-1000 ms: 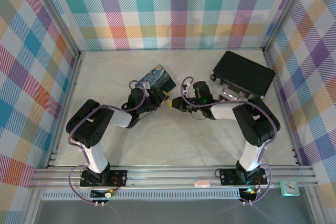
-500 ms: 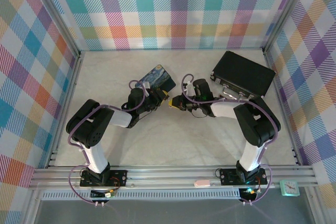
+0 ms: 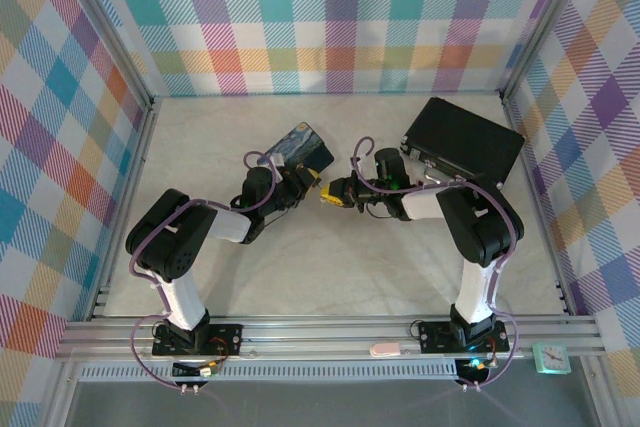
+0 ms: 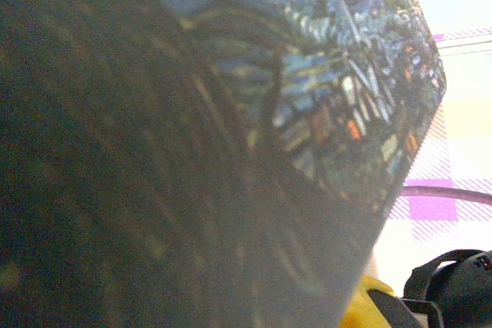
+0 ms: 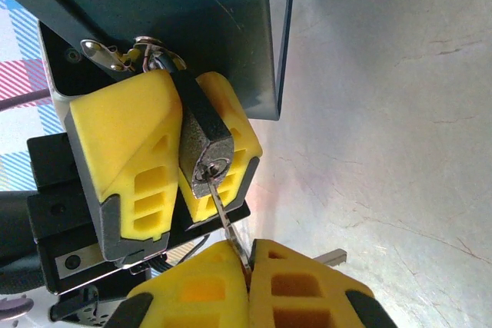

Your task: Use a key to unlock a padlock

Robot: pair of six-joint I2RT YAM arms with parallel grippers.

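The right gripper (image 5: 247, 255) is pinched shut on the key (image 5: 224, 210), with its yellow fingers pressed together round the bow. The blade runs up into the keyhole in the silvery end face of the padlock (image 5: 201, 140). The left gripper (image 5: 184, 168) holds that dark lock body clamped between its own two yellow fingers, above the desk (image 5: 384, 113).

From above, the two grippers meet nose to nose mid-desk, just in front of the tin (image 3: 298, 146), and a black case (image 3: 462, 139) lies to the right. The left wrist camera sits hard against the tin, whose painted night town shows up blurred.
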